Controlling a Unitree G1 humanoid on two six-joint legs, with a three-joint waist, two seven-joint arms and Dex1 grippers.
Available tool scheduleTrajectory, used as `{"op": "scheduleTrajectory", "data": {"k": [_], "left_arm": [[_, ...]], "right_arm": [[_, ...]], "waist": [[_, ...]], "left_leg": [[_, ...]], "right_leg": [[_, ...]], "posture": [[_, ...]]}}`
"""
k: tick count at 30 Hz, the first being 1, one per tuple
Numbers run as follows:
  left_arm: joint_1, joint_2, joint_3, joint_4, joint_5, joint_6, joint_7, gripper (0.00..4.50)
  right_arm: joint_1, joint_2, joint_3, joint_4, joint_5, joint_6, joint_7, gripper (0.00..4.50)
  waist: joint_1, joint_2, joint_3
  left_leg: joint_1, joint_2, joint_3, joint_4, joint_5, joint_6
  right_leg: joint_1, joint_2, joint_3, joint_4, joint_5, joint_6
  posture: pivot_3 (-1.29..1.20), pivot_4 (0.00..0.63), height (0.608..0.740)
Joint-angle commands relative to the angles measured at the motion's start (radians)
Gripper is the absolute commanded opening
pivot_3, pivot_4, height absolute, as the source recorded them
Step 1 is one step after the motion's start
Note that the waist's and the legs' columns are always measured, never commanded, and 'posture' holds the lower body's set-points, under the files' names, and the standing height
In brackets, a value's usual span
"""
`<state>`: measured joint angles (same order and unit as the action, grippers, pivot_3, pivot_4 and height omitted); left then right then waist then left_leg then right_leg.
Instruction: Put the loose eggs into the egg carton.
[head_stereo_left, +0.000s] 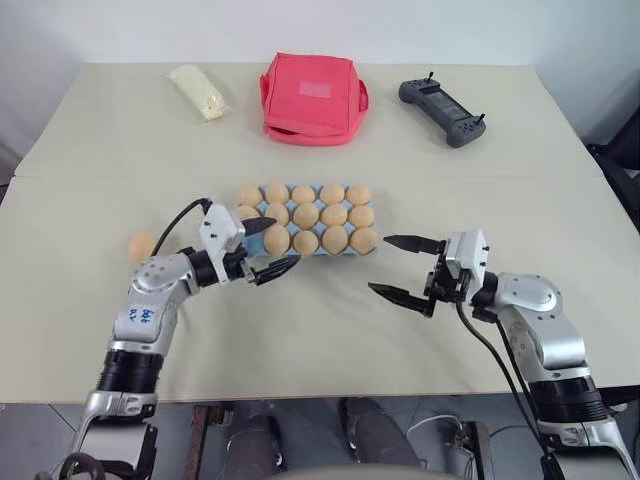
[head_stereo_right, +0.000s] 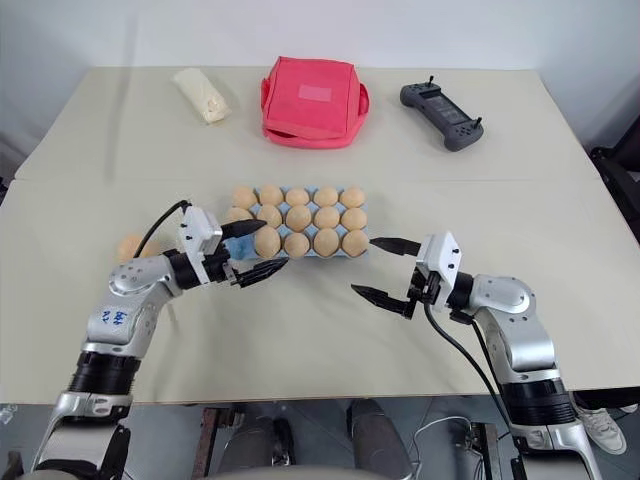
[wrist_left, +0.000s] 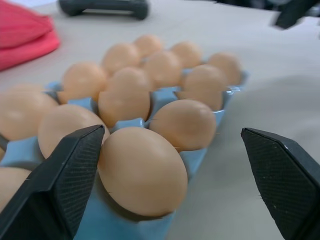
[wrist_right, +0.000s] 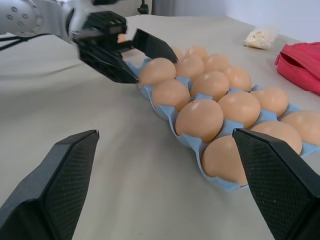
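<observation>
The light-blue egg carton (head_stereo_left: 322, 254) lies in the middle of the table with several tan eggs in its cups. One loose egg (head_stereo_left: 142, 247) rests on the table to its left, behind my left arm. My left gripper (head_stereo_left: 283, 245) is open at the carton's near-left end. In the left wrist view its fingers stand on either side of an egg (wrist_left: 142, 170) that sits in a cup. My right gripper (head_stereo_left: 378, 264) hangs open just right of the carton's near-right corner, with nothing between its fingers.
A red fabric pouch (head_stereo_left: 313, 97) sits at the back centre, a black handheld controller (head_stereo_left: 443, 108) at the back right, and a small white bag (head_stereo_left: 198, 91) at the back left. A seam crosses the table behind the carton.
</observation>
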<state>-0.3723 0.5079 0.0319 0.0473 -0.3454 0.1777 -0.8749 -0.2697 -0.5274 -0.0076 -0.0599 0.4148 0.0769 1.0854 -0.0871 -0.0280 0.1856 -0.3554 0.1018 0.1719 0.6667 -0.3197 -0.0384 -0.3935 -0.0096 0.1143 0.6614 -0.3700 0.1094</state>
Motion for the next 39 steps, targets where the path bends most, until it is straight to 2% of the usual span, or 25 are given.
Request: {"op": "scheduleTrajectory", "data": {"k": [1, 7, 11, 16, 19, 23, 27, 32, 39], "left_arm": [[0.091, 0.067, 0.123, -0.1, -0.054, -0.01, -0.009, 4.49], [0.367, 0.129, 0.384, -0.151, -0.077, -0.059, 0.047, 4.49], [0.545, 0.082, 0.519, -0.195, -0.08, -0.107, 0.111, 4.49], [0.732, -0.025, 0.612, -0.272, -0.114, -0.091, 0.198, 4.49], [0.78, -0.082, 0.631, -0.285, -0.13, -0.081, 0.247, 4.49], [0.76, -0.109, 0.639, -0.266, -0.127, -0.093, 0.311, 4.49], [0.692, -0.091, 0.63, -0.245, -0.137, -0.089, 0.346, 4.49], [0.517, -0.032, 0.579, -0.185, -0.096, -0.071, 0.4, 4.49], [0.243, 0.008, 0.47, 0.044, -0.038, -0.021, 0.458, 4.49]], "right_arm": [[-0.004, -0.011, -0.02, -0.033, 0.029, -0.009, 0.013, 4.5], [-0.041, -0.009, 0.001, -0.019, 0.051, -0.005, 0.068, 4.5], [-0.059, -0.003, 0.014, -0.018, 0.056, -0.003, 0.091, 4.5], [-0.091, 0.002, 0.03, -0.015, 0.07, 0.002, 0.121, 4.5], [-0.109, 0.003, 0.041, -0.008, 0.07, 0.005, 0.134, 4.5], [-0.122, 0.004, 0.042, 0.008, 0.065, 0.003, 0.145, 4.5], [-0.129, 0.006, 0.039, 0.024, 0.057, -0.005, 0.148, 4.5], [-0.13, 0.012, 0.039, 0.027, 0.048, -0.012, 0.138, 4.5], [-0.126, 0.029, 0.049, 0.018, 0.037, -0.016, 0.121, 4.5]], "waist": [[-0.001, 0.0, 0.0], [-0.011, 0.0, 0.0], [-0.011, -0.001, 0.0], [-0.007, -0.003, 0.001], [-0.006, -0.004, 0.001], [0.0, -0.005, 0.001], [0.0, -0.005, 0.001], [0.002, -0.005, 0.001], [0.0, -0.005, 0.001]], "left_leg": [[0.0, 0.0, 0.0, 0.0, 0.0, 0.0], [0.001, 0.001, 0.0, -0.001, 0.0, -0.001], [0.001, 0.001, 0.0, -0.001, -0.001, 0.001], [0.001, 0.002, 0.0, -0.001, -0.002, 0.003], [0.001, 0.001, 0.0, -0.001, -0.003, 0.003], [0.001, -0.001, -0.001, -0.001, -0.003, 0.003], [0.001, 0.0, 0.0, -0.002, -0.003, 0.003], [0.0, 0.0, 0.0, -0.002, -0.003, 0.003], [0.001, 0.0, 0.003, -0.001, -0.002, 0.002]], "right_leg": [[0.0, 0.0, 0.0, 0.0, 0.0, 0.0], [0.0, -0.002, 0.0, -0.001, 0.0, -0.001], [0.001, -0.002, 0.0, -0.002, 0.0, -0.001], [0.002, -0.004, -0.001, -0.004, 0.0, -0.001], [0.002, -0.005, -0.001, -0.006, 0.0, -0.001], [0.003, -0.004, -0.001, -0.007, 0.001, -0.002], [0.003, -0.003, -0.001, -0.008, 0.001, -0.003], [0.003, -0.002, -0.002, -0.008, 0.001, -0.003], [0.001, 0.0, -0.004, -0.006, 0.002, -0.002]], "posture": [[0.0, 0.15, 0.74], [0.0, 0.15, 0.74], [0.0, 0.15, 0.74], [0.0, 0.15, 0.74], [0.0, 0.15, 0.74], [0.0, 0.15, 0.74], [0.0, 0.15, 0.74], [0.0, 0.15, 0.74], [0.0, 0.15, 0.74]]}}
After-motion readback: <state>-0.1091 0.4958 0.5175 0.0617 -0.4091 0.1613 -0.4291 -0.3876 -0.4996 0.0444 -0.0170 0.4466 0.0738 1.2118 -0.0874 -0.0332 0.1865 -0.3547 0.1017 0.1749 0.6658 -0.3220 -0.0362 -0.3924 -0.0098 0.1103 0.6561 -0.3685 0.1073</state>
